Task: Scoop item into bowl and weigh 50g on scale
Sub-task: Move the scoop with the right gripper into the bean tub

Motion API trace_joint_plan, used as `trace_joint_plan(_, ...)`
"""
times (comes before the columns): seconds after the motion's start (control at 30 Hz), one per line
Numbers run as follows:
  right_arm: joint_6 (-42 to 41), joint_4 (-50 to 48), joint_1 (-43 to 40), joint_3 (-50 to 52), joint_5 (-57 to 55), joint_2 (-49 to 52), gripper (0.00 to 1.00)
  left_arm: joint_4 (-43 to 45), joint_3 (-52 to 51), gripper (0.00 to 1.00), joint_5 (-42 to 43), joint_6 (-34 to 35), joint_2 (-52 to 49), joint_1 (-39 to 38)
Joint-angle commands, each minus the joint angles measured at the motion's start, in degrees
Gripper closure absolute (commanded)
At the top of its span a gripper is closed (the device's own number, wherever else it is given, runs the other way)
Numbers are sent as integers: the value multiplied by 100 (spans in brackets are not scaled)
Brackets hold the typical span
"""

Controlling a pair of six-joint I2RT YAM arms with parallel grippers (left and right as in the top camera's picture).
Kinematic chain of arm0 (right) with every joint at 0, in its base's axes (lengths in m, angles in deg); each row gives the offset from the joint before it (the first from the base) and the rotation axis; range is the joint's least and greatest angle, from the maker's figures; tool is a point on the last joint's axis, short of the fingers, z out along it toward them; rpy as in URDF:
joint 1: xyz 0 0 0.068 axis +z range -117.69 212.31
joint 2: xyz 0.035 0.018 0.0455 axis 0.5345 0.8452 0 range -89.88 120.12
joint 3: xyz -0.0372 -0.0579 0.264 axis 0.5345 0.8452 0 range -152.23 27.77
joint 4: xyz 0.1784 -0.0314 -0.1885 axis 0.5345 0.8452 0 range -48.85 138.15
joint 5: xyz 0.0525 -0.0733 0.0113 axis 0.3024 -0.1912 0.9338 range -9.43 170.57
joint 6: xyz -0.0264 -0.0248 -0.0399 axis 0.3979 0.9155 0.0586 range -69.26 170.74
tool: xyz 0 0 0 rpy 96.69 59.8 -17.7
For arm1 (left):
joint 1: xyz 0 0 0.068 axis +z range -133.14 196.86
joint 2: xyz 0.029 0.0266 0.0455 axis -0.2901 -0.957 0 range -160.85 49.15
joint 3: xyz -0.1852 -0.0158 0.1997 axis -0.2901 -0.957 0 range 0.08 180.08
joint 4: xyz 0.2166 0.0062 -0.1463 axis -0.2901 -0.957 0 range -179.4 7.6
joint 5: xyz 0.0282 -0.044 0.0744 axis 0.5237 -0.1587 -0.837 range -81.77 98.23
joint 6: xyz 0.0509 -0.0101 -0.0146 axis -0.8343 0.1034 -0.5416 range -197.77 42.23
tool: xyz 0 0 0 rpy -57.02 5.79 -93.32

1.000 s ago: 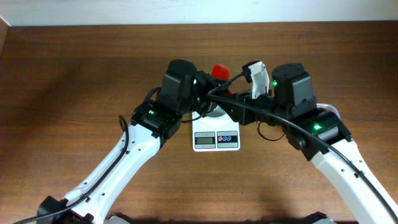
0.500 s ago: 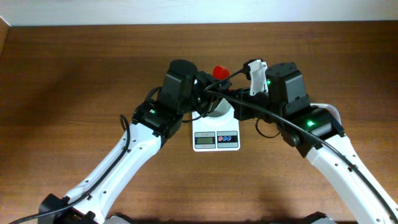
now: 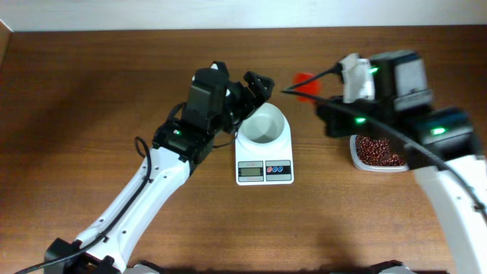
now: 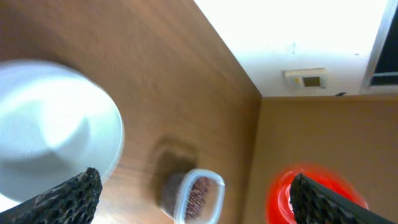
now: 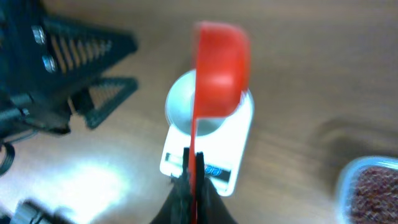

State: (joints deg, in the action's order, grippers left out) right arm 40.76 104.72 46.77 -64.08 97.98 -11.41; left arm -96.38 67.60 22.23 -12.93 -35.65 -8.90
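My right claw (image 5: 193,177) has swung out to the right, carrying the scoop (image 3: 306,82) away from over the bowl (image 3: 262,125). My left claw (image 4: 193,196) has drawn back leftward. The bowl is now uncovered, and the beans (image 3: 377,150) have come into sight.

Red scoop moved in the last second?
Yes: the scoop went right, from behind the scale to beyond its right side, nearer the tub.

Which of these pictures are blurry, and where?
Right wrist view: the red scoop and the scale beneath it are smeared, as if by motion. Left wrist view: the white bowl is soft-edged. Overhead view: mostly sharp; only the right arm is blurred.
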Motion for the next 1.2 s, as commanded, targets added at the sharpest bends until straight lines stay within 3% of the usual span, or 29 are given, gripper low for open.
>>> trace_joint_plan(0.0,555,1410,-476,-1316,-588,549,96,-24,83,1,-98,-1132,9,118)
trace_joint_plan(0.13,684,3274,-925,-2297,-1613,1690,96,-203,83,1,-103,-2319,9,118)
trace_joint_plan(0.33,1429,3379,-1639,-2192,-1821,3047,96,-457,83,1,-186,-3224,9,118)
trace_joint_plan(0.43,1408,3379,-1882,-2096,-1818,3119,96,-555,83,1,-385,-3283,9,118)
trace_joint_plan(0.67,1357,3296,-2258,-638,-2199,3152,96,-566,83,1,-638,-3283,9,118)
trace_joint_plan(1.17,1425,2330,-2321,-59,-2264,3154,96,-629,83,1,-638,-3283,9,118)
